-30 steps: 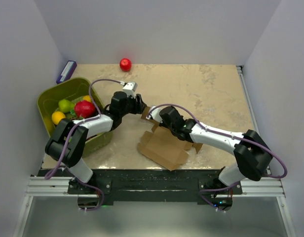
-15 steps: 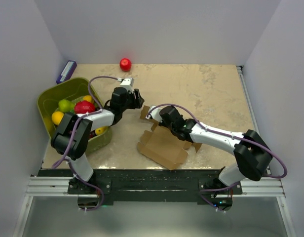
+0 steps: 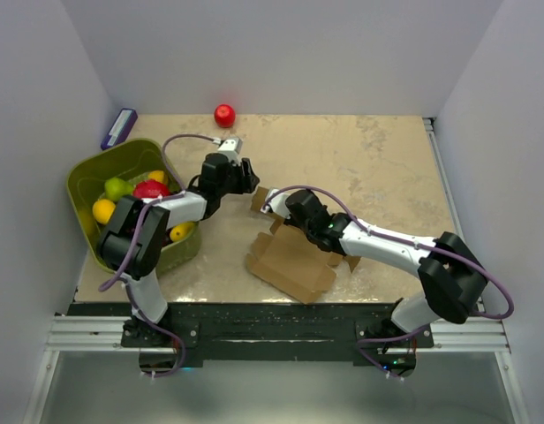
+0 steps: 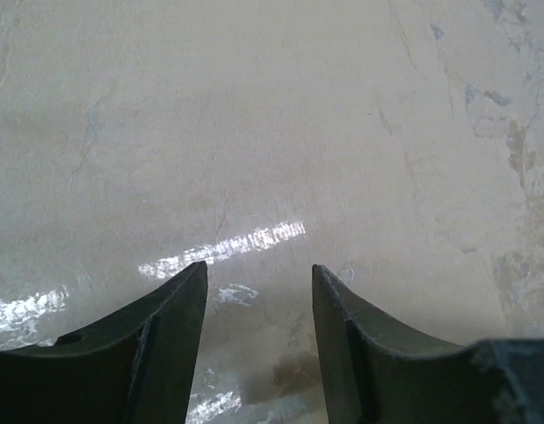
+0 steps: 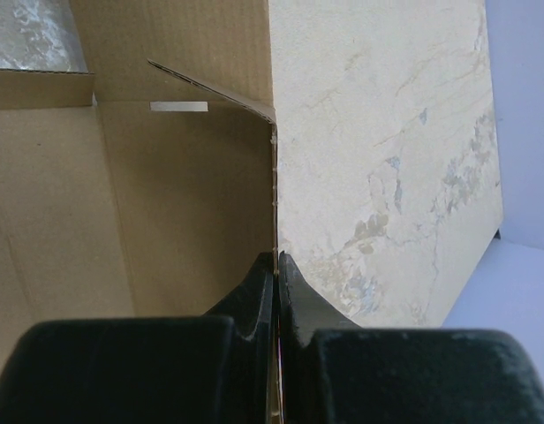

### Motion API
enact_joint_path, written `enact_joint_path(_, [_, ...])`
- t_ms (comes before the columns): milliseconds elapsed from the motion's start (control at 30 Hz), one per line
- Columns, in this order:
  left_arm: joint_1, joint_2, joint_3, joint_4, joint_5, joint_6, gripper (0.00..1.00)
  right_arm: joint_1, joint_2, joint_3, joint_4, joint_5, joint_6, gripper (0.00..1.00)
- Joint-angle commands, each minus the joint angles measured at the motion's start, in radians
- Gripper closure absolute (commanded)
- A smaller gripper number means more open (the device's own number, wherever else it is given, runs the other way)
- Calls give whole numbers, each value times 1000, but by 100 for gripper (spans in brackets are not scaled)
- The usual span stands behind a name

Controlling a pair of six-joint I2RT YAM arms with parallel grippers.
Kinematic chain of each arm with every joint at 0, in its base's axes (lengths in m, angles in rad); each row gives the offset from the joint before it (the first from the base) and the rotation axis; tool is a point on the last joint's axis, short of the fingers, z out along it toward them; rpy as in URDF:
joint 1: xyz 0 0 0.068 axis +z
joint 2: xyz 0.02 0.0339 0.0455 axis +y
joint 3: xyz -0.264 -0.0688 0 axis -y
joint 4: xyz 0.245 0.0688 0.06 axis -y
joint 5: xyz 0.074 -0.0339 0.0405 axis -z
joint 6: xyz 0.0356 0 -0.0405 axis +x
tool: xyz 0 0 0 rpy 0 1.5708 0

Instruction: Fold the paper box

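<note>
Top external: brown paper box (image 3: 288,265), partly unfolded

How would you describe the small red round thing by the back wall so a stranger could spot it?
Start at the beige marbled table and follow its far edge to a little left of the middle. The small red round thing sits there alone on bare tabletop. The only other red piece lies inside the olive-green bin at the left.
</note>
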Motion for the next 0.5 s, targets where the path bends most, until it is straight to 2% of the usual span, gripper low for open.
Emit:
enact_joint_path(0, [-16, 10, 3, 27, 86, -10, 46, 5, -5, -23, 74, 52, -27, 100])
enact_joint_path(167, [-35, -22, -77, 146, 206, -7, 46, 3, -5, -24, 96, 64, -40, 100])
enact_joint_path(467, [-70, -65, -210, 278, 313, 47, 46, 5, -3, -18, 91, 75, -41, 100])
